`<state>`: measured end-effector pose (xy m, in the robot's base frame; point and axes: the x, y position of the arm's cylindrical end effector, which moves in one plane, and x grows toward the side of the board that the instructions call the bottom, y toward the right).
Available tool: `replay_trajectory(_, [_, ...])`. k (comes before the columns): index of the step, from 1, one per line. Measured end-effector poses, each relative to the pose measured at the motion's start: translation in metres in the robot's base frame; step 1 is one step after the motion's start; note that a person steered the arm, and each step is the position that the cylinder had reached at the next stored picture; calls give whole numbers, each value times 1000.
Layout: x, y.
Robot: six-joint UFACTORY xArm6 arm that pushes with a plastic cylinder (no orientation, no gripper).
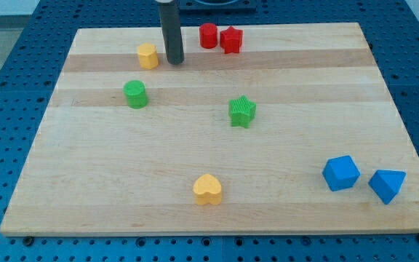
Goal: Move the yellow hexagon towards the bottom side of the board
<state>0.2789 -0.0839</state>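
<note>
Yellow, green, red and blue blocks: two each.

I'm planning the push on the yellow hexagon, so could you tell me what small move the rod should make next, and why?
Probably shift my tip up and to the view's left, to get behind the yellow hexagon. My tip now stands just right of the hexagon, level with it, so pushing from there would send it sideways, not toward the board's bottom edge.
</note>
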Motion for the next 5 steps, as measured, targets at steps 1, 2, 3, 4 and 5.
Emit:
replay_trajectory(1, [-21,-20])
replay_trajectory(2, [-36,-56])
replay_trajectory(3, [-41,-92])
replay_trajectory(4, [-38,-103])
replay_trajectory(5, [-24,-99])
